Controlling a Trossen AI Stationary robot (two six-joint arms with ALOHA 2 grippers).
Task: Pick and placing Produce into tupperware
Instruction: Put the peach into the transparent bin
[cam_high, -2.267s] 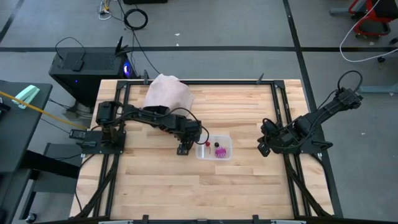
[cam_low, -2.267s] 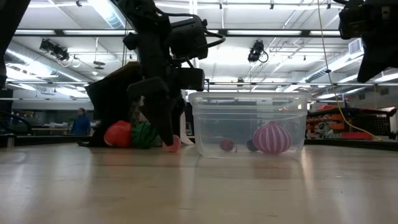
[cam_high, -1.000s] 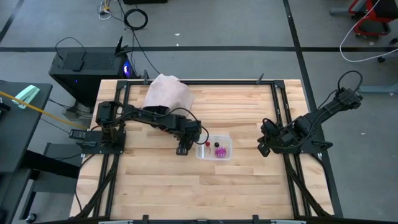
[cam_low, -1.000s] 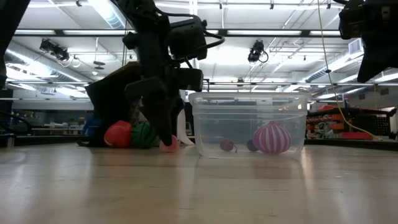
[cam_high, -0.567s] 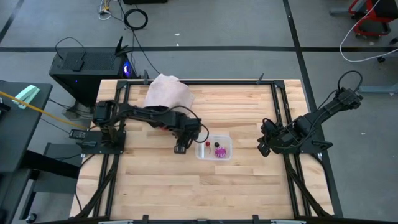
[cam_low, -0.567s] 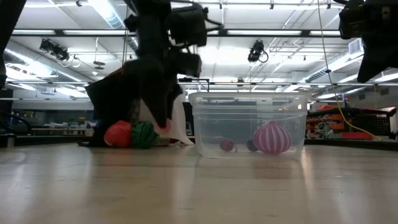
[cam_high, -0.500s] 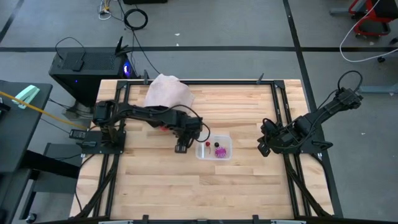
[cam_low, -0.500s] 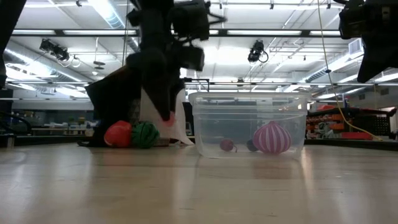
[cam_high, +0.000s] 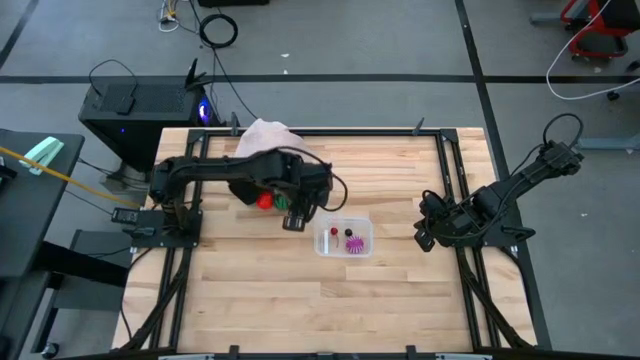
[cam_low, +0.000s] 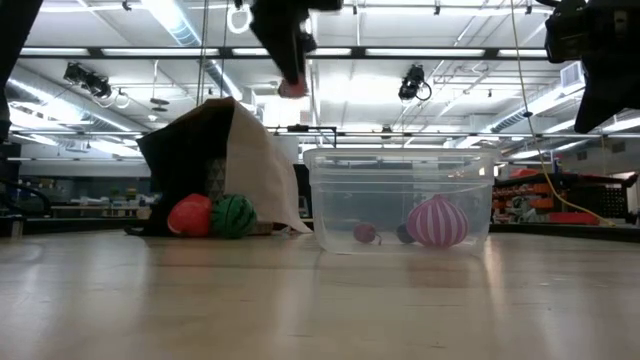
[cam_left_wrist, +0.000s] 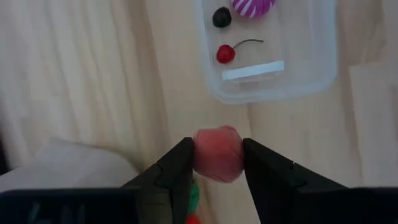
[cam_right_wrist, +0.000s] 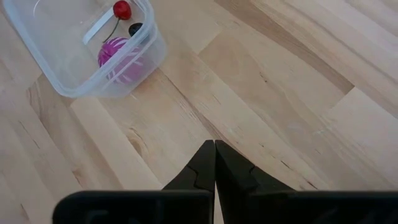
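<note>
My left gripper (cam_high: 294, 221) is high above the table, just left of the tupperware (cam_high: 345, 239), and is shut on a small pinkish-red piece of produce (cam_left_wrist: 217, 153). The clear tub holds a striped magenta piece (cam_low: 437, 222), a small red cherry (cam_left_wrist: 225, 54) and a dark berry (cam_left_wrist: 221, 17); its white mark (cam_left_wrist: 253, 70) is at the end nearest my left gripper. A red piece (cam_low: 190, 215) and a green piece (cam_low: 232, 215) rest on the table at the pale bag's (cam_high: 265, 145) mouth. My right gripper (cam_right_wrist: 214, 163) is shut and empty at the table's right. My left gripper pinches the pinkish-red piece by two opposite sides (cam_left_wrist: 198, 155) between its two fingers (cam_left_wrist: 177, 171). The fingers point down from above. The piece (cam_low: 292, 88) is lifted clear, well above the height of the tub's rim.
The pale bag (cam_low: 255, 165) lies at the far left of the table, its mouth toward the near edge. Black frame rails (cam_high: 455, 180) run along the table's sides. Bare wood (cam_high: 330, 310) lies toward the near edge.
My left gripper has gone up from the table beside the tub, carrying the pinkish-red piece, which is now lifted clear and high above the table. The red and green pieces by the bag now show in the high view.
</note>
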